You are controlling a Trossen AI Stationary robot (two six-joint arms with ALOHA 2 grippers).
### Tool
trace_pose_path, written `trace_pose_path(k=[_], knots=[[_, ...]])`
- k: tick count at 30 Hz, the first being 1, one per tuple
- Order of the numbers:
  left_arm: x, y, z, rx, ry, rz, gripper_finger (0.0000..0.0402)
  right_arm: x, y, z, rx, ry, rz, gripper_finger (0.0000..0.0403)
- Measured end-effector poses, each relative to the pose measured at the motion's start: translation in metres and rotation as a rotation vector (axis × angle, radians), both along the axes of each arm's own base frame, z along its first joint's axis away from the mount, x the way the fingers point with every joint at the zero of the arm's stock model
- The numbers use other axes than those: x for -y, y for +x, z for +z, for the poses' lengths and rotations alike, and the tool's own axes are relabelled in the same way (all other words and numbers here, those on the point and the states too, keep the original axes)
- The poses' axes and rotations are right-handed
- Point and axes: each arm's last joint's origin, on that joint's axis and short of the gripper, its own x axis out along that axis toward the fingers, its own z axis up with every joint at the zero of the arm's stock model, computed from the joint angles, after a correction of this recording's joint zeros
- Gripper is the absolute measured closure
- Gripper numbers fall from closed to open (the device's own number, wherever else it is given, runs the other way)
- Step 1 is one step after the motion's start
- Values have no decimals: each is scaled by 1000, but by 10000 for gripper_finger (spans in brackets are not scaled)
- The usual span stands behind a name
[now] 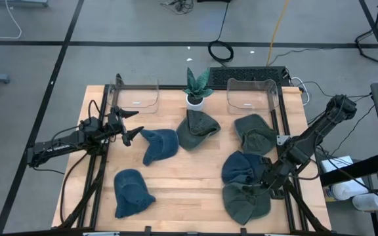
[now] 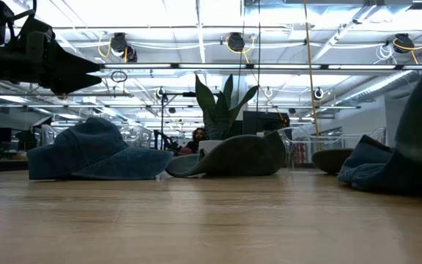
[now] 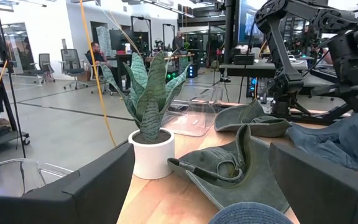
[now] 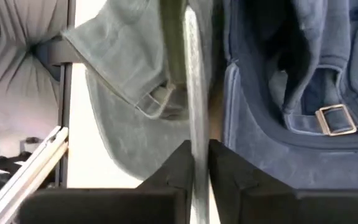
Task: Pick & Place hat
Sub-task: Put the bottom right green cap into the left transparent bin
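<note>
Left gripper (image 1: 131,126): hovering above the left side of the worktop (image 1: 176,190), its jaws standing wide apart and holding nothing; the tips are pointing toward a blue cap (image 1: 157,144) just beside them, without touching it.
Left wrist sight: the two dark fingers (image 3: 92,186) are showing well apart, framing the potted plant (image 3: 146,118) and a green cap (image 3: 235,168).
Right gripper (image 1: 253,188): sitting low at the front right of the worktop, between a blue cap (image 1: 241,168) and a green cap (image 1: 245,203).
Right jaws: pressing nearly together on a thin upright edge of green fabric (image 4: 194,93); they are gripping the front green cap's brim.
Other hats: a green cap (image 1: 197,128) is lying in front of the plant (image 1: 196,87), another green one (image 1: 254,131) near the right clear bin (image 1: 252,93), and a blue one (image 1: 132,192) at the front left.
Bins: the left clear bin (image 1: 135,95) and its twin are standing at the back edge.
</note>
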Motion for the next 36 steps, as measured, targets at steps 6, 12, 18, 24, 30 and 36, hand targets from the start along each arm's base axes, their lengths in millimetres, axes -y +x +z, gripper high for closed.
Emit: trace_pose_path(k=[6, 12, 18, 24, 30, 36], knots=[[0, 0, 0, 0, 0, 0, 23, 1, -5, 6, 16, 35, 0, 306], [0, 0, 0, 0, 0, 0, 23, 3, -6, 9, 27, 48, -13, 283], [0, 0, 0, 0, 0, 0, 23, 1, -4, 5, 19, 22, 3, 290], [0, 0, 0, 0, 0, 0, 23, -6, 3, 2, 47, 42, 12, 301], [0, 0, 0, 0, 0, 0, 23, -13, 8, -3, 47, 42, 19, 315], [0, 0, 0, 0, 0, 0, 23, -22, 11, -8, 32, 54, 7, 323]])
